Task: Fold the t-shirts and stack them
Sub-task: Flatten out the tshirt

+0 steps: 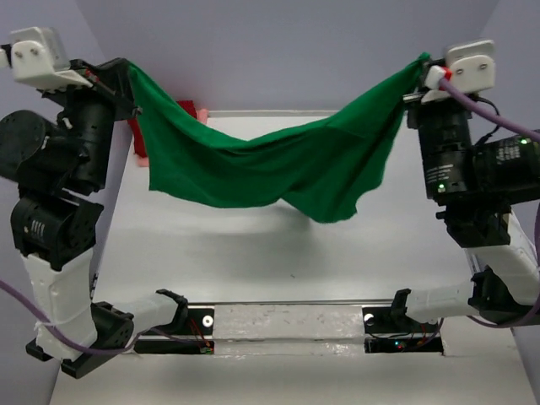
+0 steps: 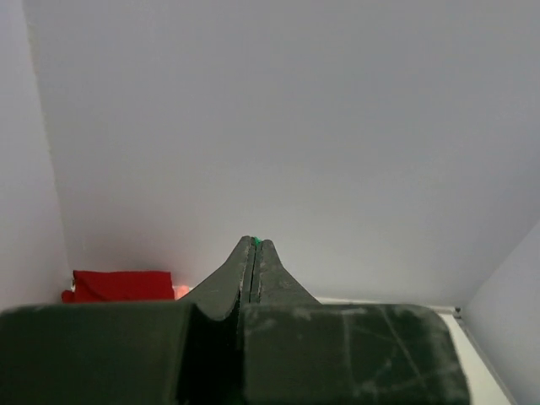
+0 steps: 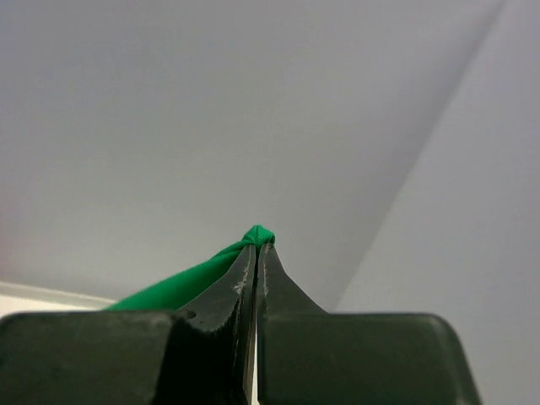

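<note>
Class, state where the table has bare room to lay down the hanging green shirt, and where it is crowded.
Bare: the table below the hanging green t-shirt and nearer, up to the arm bases. Crowded: far left corner, holding the red t-shirt.

Soft, even light; the green t-shirt (image 1: 253, 169) casts a faint shadow on the table (image 1: 211, 274).

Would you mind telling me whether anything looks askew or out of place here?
Only the green t-shirt: it hangs in the air between the left tool and the right tool, each shut on one end, and it sags crookedly, its lower edge dipping lowest toward the right. Nothing looks spilled or damaged.
</note>
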Controlling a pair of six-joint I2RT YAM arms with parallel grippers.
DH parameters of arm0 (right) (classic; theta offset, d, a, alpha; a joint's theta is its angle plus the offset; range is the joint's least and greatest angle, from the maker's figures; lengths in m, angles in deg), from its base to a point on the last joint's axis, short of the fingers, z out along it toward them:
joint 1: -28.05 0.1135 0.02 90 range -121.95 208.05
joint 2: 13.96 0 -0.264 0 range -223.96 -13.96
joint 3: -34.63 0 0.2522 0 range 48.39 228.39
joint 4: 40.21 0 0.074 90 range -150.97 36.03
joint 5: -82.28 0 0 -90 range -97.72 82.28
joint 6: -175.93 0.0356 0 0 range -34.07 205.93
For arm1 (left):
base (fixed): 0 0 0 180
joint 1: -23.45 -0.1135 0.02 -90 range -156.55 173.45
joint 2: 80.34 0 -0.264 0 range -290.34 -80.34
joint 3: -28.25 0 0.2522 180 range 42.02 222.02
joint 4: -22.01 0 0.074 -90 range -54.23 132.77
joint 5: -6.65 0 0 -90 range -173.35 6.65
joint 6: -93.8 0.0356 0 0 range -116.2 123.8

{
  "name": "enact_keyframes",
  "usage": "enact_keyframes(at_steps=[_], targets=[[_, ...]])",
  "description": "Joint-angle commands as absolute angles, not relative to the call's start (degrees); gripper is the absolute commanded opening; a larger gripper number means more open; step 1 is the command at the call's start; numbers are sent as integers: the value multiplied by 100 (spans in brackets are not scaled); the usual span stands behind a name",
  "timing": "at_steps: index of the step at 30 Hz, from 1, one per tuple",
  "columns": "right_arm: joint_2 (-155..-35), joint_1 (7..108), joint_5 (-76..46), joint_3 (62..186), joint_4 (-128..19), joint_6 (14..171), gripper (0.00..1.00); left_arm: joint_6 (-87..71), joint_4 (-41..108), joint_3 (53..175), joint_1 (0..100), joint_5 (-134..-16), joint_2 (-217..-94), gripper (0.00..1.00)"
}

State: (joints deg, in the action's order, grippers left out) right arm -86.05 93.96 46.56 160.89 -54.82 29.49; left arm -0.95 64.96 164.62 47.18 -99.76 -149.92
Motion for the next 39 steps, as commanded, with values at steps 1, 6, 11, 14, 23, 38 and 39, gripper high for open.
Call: enact_keyframes(at_steps=[1, 6, 11, 14, 23, 38, 39], targets=[[-8480, 9485, 5514, 15895, -3393, 1350, 0, 81, 6363, 16453, 4763, -10356, -14960, 0], [-8865, 9144, 4880, 16184, -3684, 1993, 0, 231, 6266, 16515, 4771, -10524, -15477, 0], [-9911, 7229, 3230, 17837, -7084, 4865, 0, 214, 5950, 16803, 4649, -10279, -16407, 0], [-10526, 6203, 2386, 18354, -7573, 5585, 0, -110, 5941, 17469, 4132, -9445, -17171, 0], [-12258, 3669, -101, 19630, -7990, 7211, 0, -122, 5651, 19247, 3040, -8494, -19457, 0], [-9696, 4980, 992, 17865, -7472, 6327, 0, -103, 5501, 17422, 3284, -8818, -16695, 0], [-9571, 5211, 1169, 17812, -7480, 6213, 0, -86, 5563, 17403, 3382, -8897, -16552, 0]])
